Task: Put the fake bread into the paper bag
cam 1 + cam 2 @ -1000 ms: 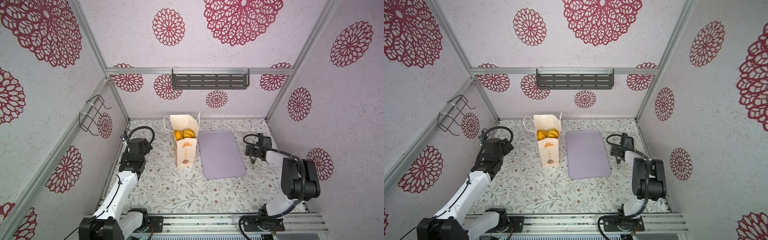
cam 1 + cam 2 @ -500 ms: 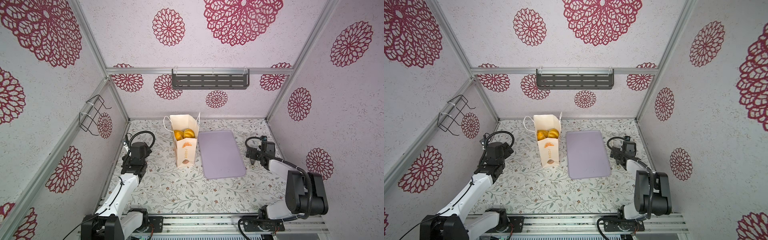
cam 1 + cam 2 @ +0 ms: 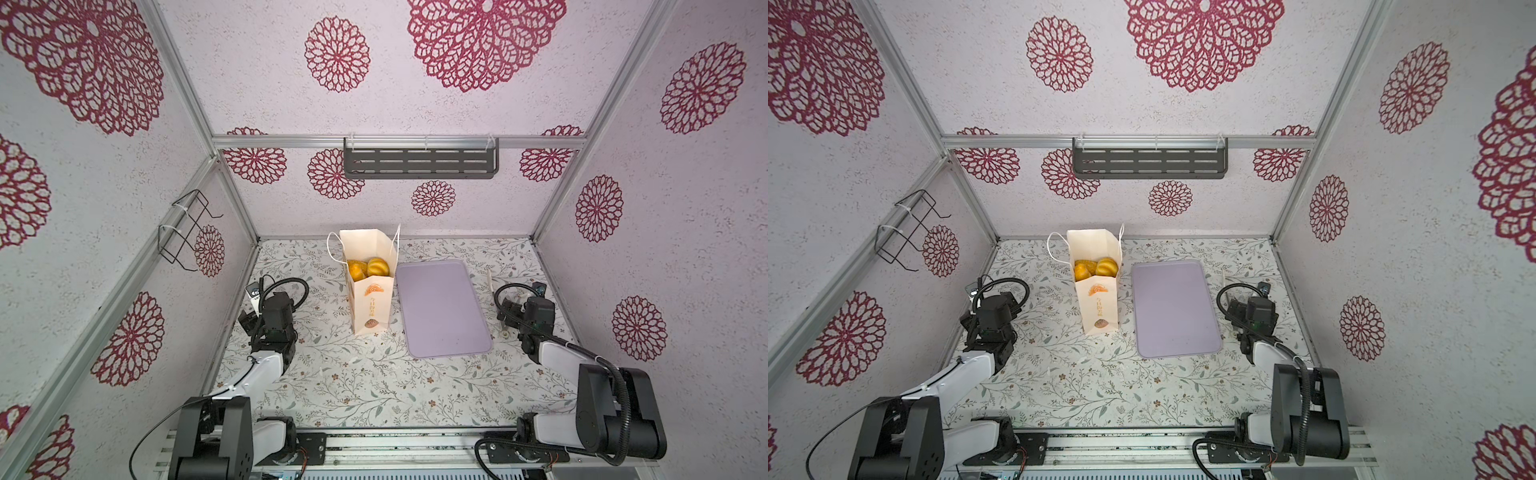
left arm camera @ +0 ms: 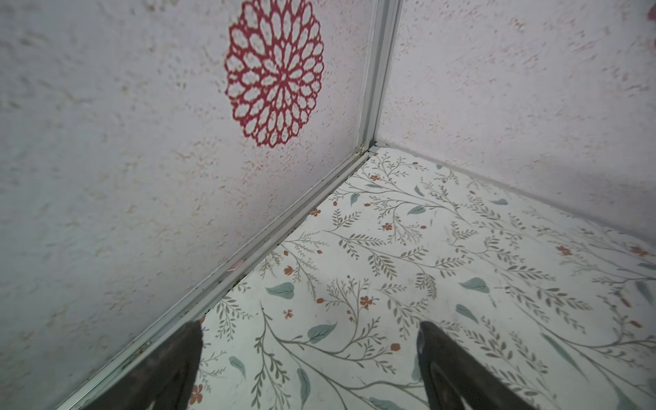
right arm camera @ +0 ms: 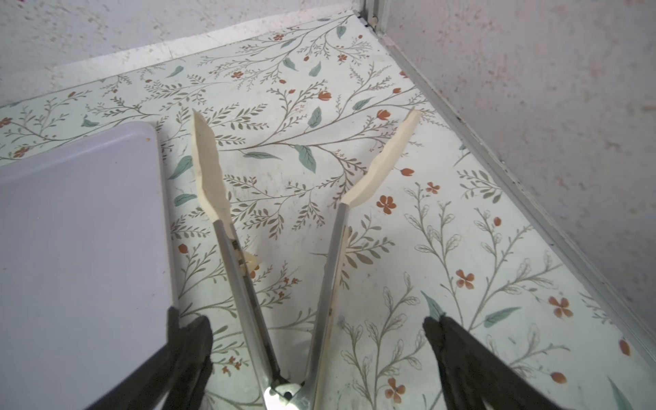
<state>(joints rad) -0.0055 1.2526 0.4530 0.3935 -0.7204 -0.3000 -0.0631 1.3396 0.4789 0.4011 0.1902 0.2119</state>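
Top views, right arm (image 3: 561,353) retreated, bag (image 3: 371,303) unmoved

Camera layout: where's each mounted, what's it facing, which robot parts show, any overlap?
Top views: high over arm bases, angled down toward the back wall; paper bag holding fake bread, tray, both arms.
Left wrist: on left arm, facing the table at a corner; left gripper, jaws open.
Right wrist: on right arm, facing tongs beside the tray; right gripper, jaws open.
Shared: tray, in right wrist and both top views.
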